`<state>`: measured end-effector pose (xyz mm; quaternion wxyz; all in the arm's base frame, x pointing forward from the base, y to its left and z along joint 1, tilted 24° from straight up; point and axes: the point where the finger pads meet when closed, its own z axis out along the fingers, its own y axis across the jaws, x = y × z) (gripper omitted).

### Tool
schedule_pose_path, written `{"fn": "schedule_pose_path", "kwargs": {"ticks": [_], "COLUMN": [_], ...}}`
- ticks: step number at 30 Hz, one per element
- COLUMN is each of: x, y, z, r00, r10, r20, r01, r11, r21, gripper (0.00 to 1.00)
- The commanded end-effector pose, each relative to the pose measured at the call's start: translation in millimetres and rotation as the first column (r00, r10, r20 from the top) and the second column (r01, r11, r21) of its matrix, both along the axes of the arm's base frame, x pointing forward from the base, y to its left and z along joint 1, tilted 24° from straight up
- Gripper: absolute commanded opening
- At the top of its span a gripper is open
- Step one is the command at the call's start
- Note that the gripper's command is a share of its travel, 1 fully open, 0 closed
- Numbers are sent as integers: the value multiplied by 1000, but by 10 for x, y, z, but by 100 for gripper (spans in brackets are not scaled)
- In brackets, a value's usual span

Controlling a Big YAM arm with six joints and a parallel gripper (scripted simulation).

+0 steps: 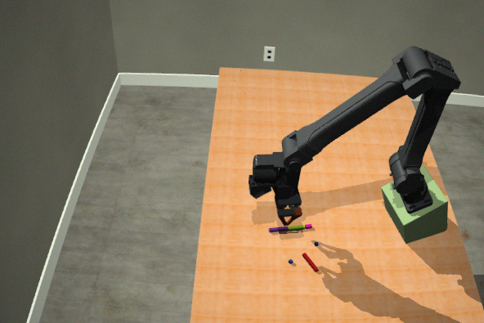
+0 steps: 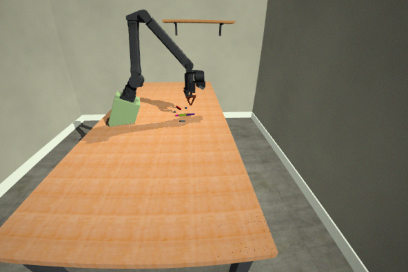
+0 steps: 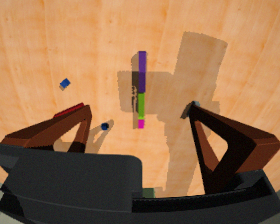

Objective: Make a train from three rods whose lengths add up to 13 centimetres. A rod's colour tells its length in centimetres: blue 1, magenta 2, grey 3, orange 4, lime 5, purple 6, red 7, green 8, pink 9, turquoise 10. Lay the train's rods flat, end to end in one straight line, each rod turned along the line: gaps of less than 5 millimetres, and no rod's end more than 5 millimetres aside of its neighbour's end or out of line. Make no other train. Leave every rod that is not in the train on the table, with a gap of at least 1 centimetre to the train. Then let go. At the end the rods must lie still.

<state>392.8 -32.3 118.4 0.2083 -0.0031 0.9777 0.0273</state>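
A purple rod, a lime rod and a magenta rod lie flat, end to end in one straight line, lime in the middle. No clear gap shows at the purple-lime joint; a thin bright strip shows between lime and magenta. My gripper is wide open and empty, above the row, with one finger to each side in the wrist view.
A red rod and two blue rods lie apart on one side of the row. A grey rod lies apart on the other side, partly hidden by a finger in the wrist view.
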Motion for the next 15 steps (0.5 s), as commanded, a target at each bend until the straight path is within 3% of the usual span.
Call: {"fn": "schedule_pose_path", "kwargs": {"ticks": [1,15], "x": [124,-116], "y": [-75,-104], "z": [234,887], "r00": [999,998], "r10": [-6,-2], "r20": [43,70], "r01": [6,2], "r11": [1000,1000], "r21": [-7,-12], "gripper": [100,100]}}
